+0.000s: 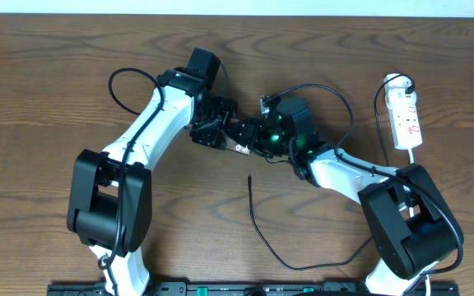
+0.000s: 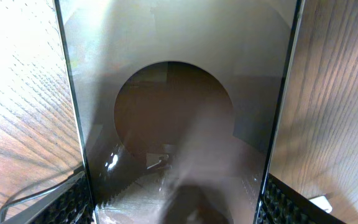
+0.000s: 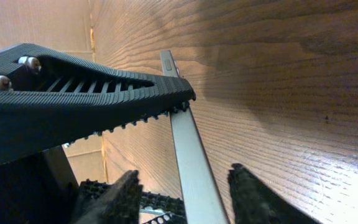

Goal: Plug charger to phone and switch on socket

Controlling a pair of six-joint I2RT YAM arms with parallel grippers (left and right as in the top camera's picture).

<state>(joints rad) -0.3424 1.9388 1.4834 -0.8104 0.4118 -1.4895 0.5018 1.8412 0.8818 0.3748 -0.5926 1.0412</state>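
Note:
My left gripper [image 1: 212, 125] is shut on the phone [image 1: 237, 145] and holds it off the table at the middle. In the left wrist view the phone's dark face with its oval [image 2: 173, 112] fills the space between my two fingers [image 2: 173, 202]. My right gripper [image 1: 259, 136] is open, with its fingertips [image 3: 188, 190] on either side of the phone's thin silver edge [image 3: 188, 146], and there are gaps on both sides. The charger [image 1: 257, 222], a thin black cable, lies loose on the table in front, its tip pointing towards the phone. The socket [image 1: 406, 115], a white power strip, lies at the far right.
The socket's white cord and a black cable run down the right side by the right arm's base [image 1: 410, 222]. The left arm [image 1: 138, 144] crosses the table's left half. One finger of the left gripper [image 3: 86, 99] sits close above the right gripper.

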